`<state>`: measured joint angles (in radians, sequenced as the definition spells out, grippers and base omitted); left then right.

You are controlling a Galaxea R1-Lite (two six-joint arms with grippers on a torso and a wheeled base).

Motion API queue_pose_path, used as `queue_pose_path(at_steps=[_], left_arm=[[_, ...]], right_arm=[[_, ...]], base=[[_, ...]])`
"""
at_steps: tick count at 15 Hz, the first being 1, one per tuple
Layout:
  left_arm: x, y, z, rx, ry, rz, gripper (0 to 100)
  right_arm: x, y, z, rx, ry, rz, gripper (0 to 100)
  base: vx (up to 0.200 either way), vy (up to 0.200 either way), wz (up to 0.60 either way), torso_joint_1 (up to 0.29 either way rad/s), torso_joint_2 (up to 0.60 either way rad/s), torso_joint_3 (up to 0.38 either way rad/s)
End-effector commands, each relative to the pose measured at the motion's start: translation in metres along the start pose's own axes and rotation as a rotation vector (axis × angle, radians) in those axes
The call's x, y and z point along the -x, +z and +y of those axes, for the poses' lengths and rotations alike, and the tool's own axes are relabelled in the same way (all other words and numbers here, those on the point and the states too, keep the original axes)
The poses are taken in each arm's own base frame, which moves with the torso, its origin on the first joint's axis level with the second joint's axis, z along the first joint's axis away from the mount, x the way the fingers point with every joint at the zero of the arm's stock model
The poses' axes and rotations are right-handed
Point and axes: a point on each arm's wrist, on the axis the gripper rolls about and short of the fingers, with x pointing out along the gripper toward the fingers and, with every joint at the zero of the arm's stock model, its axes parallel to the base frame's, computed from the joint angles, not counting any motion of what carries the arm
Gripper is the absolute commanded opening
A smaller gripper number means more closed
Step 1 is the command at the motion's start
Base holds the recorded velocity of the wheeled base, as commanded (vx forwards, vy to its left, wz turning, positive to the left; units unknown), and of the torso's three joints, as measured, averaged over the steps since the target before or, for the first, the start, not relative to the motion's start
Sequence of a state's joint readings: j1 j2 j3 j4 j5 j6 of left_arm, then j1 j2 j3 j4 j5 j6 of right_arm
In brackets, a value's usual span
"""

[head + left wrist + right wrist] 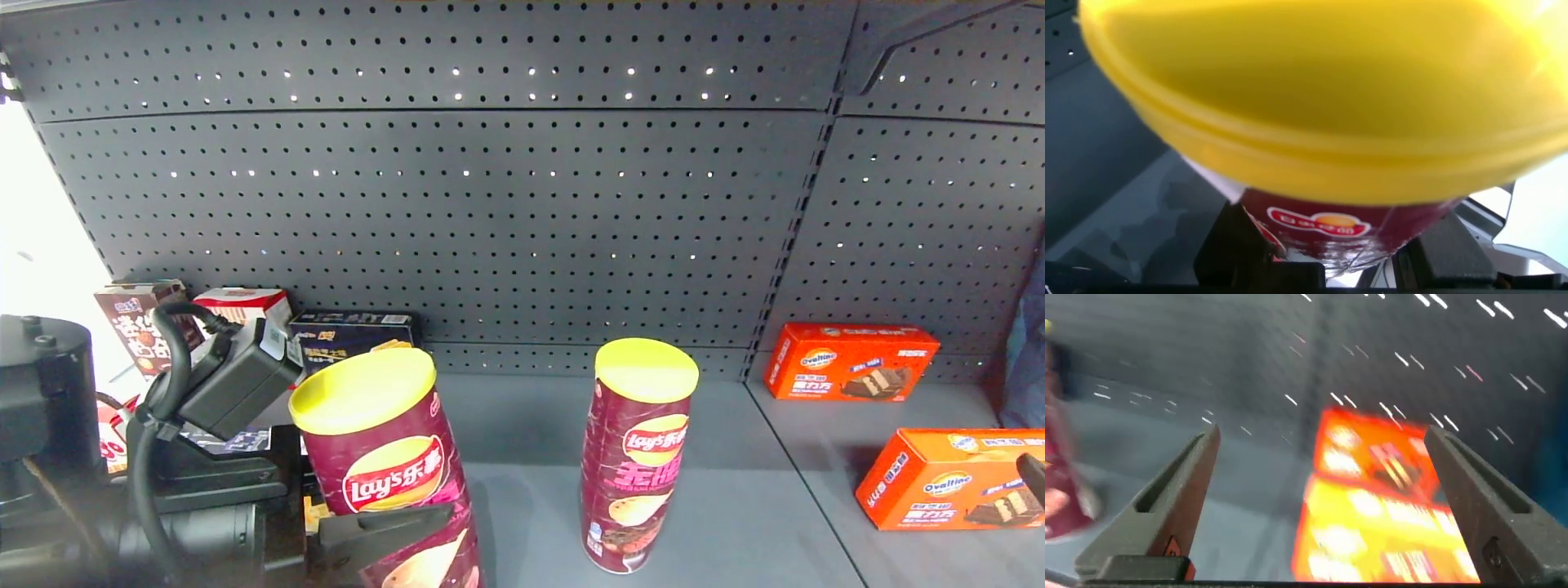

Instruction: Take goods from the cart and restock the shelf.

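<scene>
A maroon chips can with a yellow lid (384,441) leans slightly at the lower left in the head view, with my left gripper (392,531) shut on its lower body. The left wrist view looks at the held can's lid (1323,90) from very close; dark fingers (1237,253) flank the maroon body (1347,233). A second identical can (637,457) stands upright on the grey shelf (531,425), apart from the held one. My right gripper (1323,439) is open and empty, facing the orange boxes (1380,498); its tip (1033,478) shows at the far right.
Two orange boxes (849,362) (947,478) lie on the right shelf section. Brown (147,322), white-red (245,304) and dark blue (355,331) boxes stand at the back left. A perforated back panel (490,204) closes the rear. Bare shelf lies between and around the cans.
</scene>
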<state>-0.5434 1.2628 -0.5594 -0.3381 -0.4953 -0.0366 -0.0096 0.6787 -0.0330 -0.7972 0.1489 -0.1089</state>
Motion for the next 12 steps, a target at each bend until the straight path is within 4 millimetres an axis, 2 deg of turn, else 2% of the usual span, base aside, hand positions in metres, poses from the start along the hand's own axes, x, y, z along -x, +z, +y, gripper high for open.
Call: queue_pose_path(at_steps=[1, 5, 7, 10, 12], left_arm=[[0.000, 0.002, 0.000, -0.002, 0.000, -0.004, 0], [0.000, 0.000, 0.000, 0.000, -0.001, 0.003, 0], [0.001, -0.001, -0.001, 0.001, -0.001, 0.003, 0], [0.003, -0.002, -0.002, -0.003, -0.001, -0.001, 0], [0.005, -0.001, -0.002, -0.002, 0.003, -0.008, 0]], right_arm=[[0.040, -0.003, 0.003, 0.009, -0.175, -0.011, 100], [0.078, -0.030, 0.012, -0.001, -0.216, 0.026, 100], [0.079, -0.054, 0.014, -0.008, -0.205, 0.088, 100], [0.080, -0.063, 0.015, -0.014, -0.199, 0.183, 100], [0.080, -0.062, 0.015, -0.023, -0.202, 0.174, 100]], base=[[0.000, 0.000, 0.00, 0.000, 0.00, 0.000], [0.000, 0.000, 0.00, 0.000, 0.00, 0.000], [0.000, 0.000, 0.00, 0.000, 0.00, 0.000], [0.000, 0.000, 0.00, 0.000, 0.00, 0.000], [0.000, 0.000, 0.00, 0.000, 0.00, 0.000]])
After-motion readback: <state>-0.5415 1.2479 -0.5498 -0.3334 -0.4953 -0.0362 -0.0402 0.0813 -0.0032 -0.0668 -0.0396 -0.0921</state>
